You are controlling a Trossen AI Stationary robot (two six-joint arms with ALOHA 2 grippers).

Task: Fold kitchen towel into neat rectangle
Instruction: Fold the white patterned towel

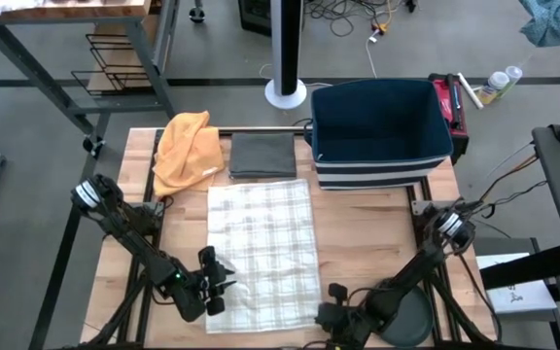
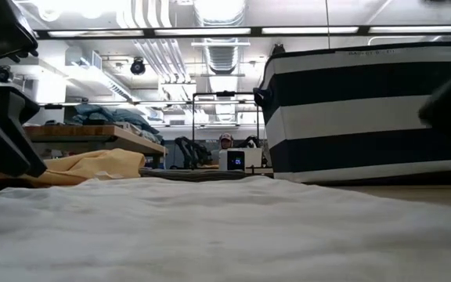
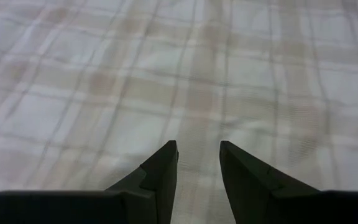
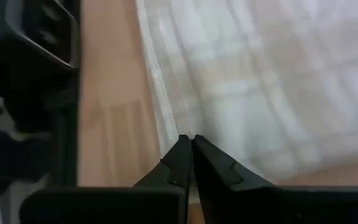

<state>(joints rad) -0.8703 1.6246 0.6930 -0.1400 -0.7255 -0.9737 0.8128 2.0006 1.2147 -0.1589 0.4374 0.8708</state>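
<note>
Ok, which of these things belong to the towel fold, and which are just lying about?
In the job:
plaid towel, spread flat
left gripper, open at its near-left corner
right gripper, shut at its near-right corner

Lying about:
orange cloth
grey folded cloth
striped bin

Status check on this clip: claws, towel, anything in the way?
Left claw open over the near-left edge of the plaid towel. Right claw shut at its near-right edge; grip unclear. Towel flat, unfolded. Striped bin, grey cloth, yellow cloth beyond, clear of it.
</note>
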